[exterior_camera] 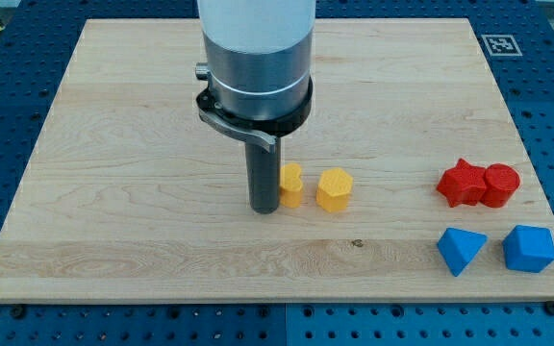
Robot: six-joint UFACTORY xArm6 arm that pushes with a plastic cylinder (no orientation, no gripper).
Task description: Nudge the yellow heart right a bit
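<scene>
The yellow heart [291,185] lies on the wooden board [113,192] just below its middle, partly hidden by my rod. My tip [264,209] rests on the board at the heart's left side, touching it or nearly so. A yellow hexagonal block [334,189] sits a short gap to the heart's right.
A red star-shaped block [462,183] and a red cylinder [501,185] touch each other at the view's right. Below them lie a blue triangular block [461,250] and a blue polygonal block [529,248]. The arm's grey and white body [258,58] covers the board's upper middle.
</scene>
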